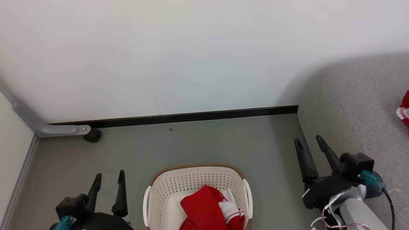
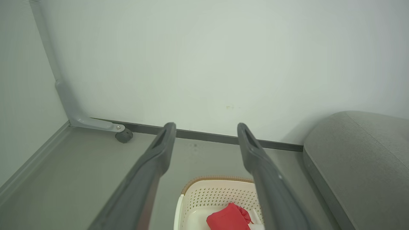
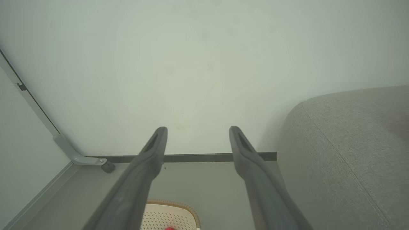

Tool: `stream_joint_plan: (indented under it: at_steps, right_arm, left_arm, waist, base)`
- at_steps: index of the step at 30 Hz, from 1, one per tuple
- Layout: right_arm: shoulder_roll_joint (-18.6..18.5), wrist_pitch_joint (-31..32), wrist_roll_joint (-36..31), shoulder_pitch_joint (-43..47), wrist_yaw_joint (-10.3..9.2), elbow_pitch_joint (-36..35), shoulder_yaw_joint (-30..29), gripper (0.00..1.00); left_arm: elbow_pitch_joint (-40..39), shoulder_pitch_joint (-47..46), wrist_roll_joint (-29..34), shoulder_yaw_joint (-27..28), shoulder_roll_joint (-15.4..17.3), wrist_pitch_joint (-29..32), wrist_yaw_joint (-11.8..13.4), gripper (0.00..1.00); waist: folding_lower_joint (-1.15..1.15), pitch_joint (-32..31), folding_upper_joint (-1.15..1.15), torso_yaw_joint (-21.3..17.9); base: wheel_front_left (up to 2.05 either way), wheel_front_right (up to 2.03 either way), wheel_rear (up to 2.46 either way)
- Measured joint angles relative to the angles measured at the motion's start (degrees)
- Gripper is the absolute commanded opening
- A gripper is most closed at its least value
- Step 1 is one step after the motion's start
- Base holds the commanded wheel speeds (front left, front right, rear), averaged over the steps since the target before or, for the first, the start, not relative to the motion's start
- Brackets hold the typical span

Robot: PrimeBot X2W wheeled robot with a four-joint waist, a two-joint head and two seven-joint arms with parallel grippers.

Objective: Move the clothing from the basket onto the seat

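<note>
Clothing lies bunched in the basket; one red piece is on the seat. Left gripper and right gripper both wide, empty. Next fetch pending: I must reach down into the basket, probably with the left gripper.

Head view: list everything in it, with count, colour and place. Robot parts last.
basket: one, cream with brown rim, on the floor, bottom centre.
clothing: one heap, red and white, inside the basket.
seat: one, grey, right side.
cloth piece: one, red and white, on the seat, right edge.
skirting: one, black, foot of the wall.
metal leg: one, grey, black castor, left corner.
left gripper: one, dark, open, lower left.
right gripper: one, dark, open, lower right.
</note>
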Motion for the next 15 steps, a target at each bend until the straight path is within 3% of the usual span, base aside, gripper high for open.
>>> stream_joint_plan:
  at_steps: [7, 15]
  right_arm:
    - [0.2, 0.0, -0.6, 3.9, -2.0, -0.9, -0.1, 1.0]
    - [0.7, 0.0, -1.2, 5.3, -2.74, -1.8, 0.5, 1.0]
  left_arm:
    - [-0.7, 1.9, 1.6, 1.7, -0.5, 0.0, 0.5, 1.0]
    - [-1.7, 3.7, 4.3, 2.7, -1.4, 0.0, 0.9, 1.0]
  waist:
    - [0.0, -0.4, 0.0, -0.1]
    - [0.0, -0.7, 0.0, 0.1]
  base:
    - [0.0, 0.0, 0.0]
    - [0.0, 0.0, 0.0]
